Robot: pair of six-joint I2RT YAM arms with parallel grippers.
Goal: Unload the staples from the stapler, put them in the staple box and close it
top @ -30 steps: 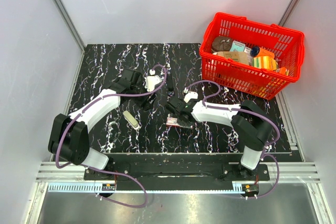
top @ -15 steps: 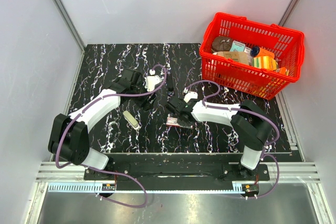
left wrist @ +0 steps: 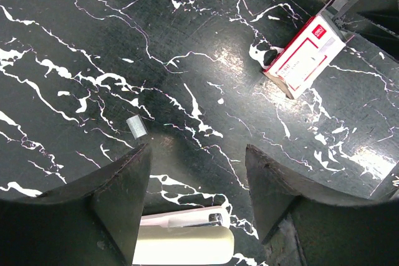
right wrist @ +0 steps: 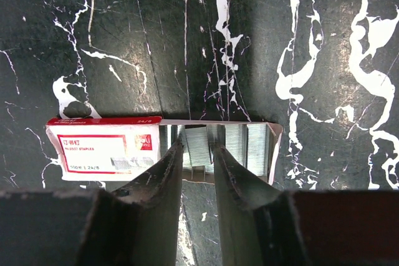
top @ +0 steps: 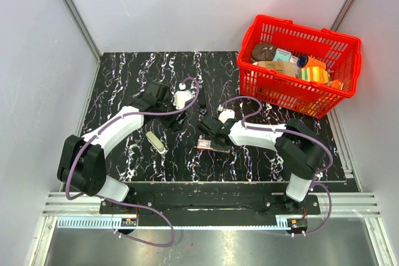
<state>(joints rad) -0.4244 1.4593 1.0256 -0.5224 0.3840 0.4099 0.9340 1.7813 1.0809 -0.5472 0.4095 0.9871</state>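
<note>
The black stapler (top: 202, 101) lies on the marble table just beyond the right arm's wrist. My right gripper (top: 209, 134) is down in the open red-and-white staple box (top: 204, 144). In the right wrist view its tips (right wrist: 198, 147) are shut on a grey strip of staples (right wrist: 199, 144), slightly tilted, in the box's tray (right wrist: 255, 147), beside other strips. My left gripper (top: 174, 120) is open and empty, above the table (left wrist: 198, 151). A short grey staple strip (left wrist: 136, 126) lies loose by its left finger.
A beige-silver oblong piece (top: 157, 142) lies front left, and shows between the left fingers (left wrist: 184, 244). The box also shows in the left wrist view (left wrist: 307, 55). A red basket (top: 298, 66) full of items stands at the back right.
</note>
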